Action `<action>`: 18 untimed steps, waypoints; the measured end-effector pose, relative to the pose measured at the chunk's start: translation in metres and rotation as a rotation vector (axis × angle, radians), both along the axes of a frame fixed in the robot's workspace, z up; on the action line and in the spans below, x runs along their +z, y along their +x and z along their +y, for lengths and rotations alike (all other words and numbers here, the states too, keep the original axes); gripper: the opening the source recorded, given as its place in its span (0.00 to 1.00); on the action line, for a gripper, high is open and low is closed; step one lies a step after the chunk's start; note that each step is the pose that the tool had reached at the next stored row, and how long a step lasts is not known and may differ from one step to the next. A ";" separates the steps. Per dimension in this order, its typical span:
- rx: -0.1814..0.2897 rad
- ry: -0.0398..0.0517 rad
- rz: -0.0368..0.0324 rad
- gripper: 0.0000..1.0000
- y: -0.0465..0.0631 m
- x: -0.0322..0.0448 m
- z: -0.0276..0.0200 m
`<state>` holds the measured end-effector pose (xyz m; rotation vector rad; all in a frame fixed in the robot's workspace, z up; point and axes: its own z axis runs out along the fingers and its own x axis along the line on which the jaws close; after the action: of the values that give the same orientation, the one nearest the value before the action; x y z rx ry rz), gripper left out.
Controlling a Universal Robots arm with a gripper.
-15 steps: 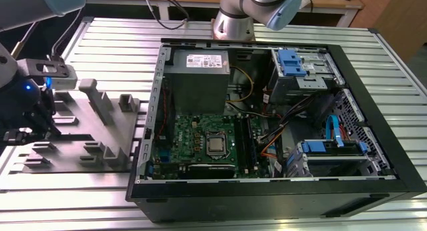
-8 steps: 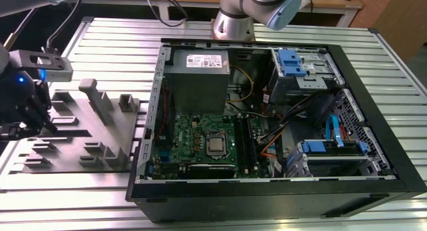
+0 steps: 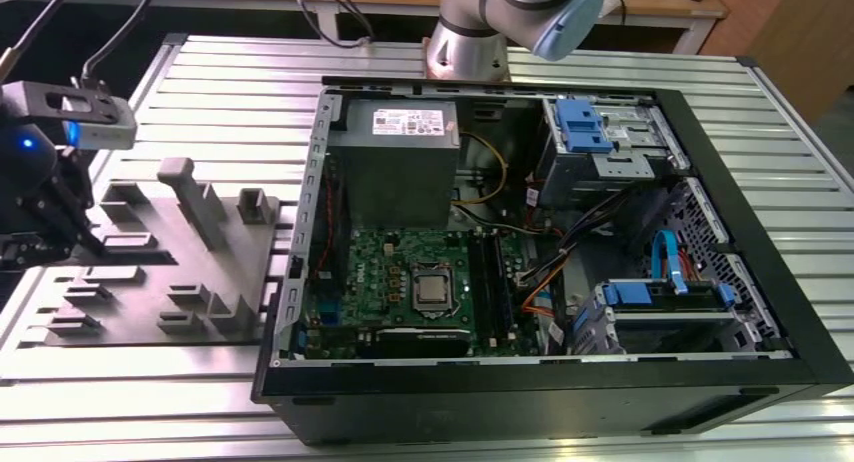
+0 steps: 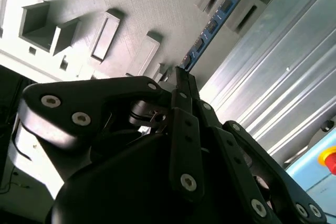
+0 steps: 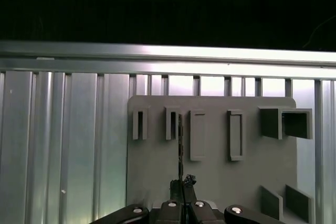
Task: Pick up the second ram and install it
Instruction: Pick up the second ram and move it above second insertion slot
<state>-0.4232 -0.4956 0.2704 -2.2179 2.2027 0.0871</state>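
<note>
The second ram (image 4: 210, 27) is a thin blue-edged stick, seen edge-on as a dark line (image 5: 180, 145) in the first wrist view. My gripper (image 4: 181, 74) (image 5: 181, 183) is shut on its near end. The stick's far end is in the air above the grey fixture plate (image 5: 220, 182), clear of the upright holders. In the exterior view my gripper (image 3: 64, 232) hangs over that plate's (image 3: 174, 272) left side, far from the open computer case (image 3: 534, 377). The green motherboard (image 3: 400, 282) lies in the case with its long black slots (image 3: 487, 282).
Several raised grey holders (image 3: 200, 197) stand on the fixture plate. A grey power-supply box (image 3: 398, 162), blue drive brackets (image 3: 581, 127) and loose cables (image 3: 561, 252) crowd the case. The ribbed aluminium table (image 3: 227, 82) surrounds everything. A red button (image 4: 328, 158) sits beyond the plate.
</note>
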 end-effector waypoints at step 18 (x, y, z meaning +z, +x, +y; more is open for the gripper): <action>0.000 0.0071 0.0000 0.08 0.000 0.0433 0.0001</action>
<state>-0.4232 -0.4956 0.3137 -2.2143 2.1990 0.0948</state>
